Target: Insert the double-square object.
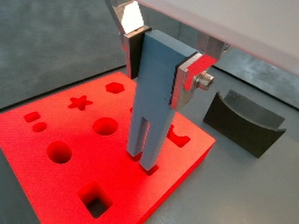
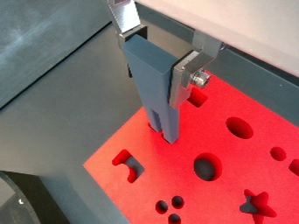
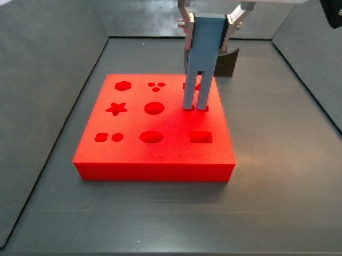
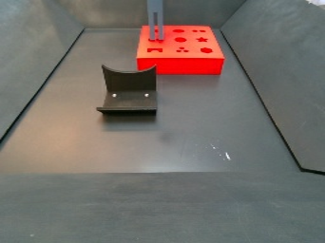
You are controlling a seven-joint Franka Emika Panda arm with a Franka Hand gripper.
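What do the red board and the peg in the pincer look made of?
Red board: likely foam or soft plastic, matte, saturated colour, cleanly cut holes. Double-square object, held upright in the pincer over the board: probably plastic, possibly printed; uniform light blue, flat faces, no shine.

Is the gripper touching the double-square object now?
Touching. In a wrist view the gripper has its silver fingers pressed flat on both sides of the double-square object, no gap showing.

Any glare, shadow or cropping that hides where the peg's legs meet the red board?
In a side view the double-square object, held in the gripper, shows both legs sharply on the red board. In a wrist view the leg tips are sharp. In a side view the frame crops the peg; a small glint marks the floor.
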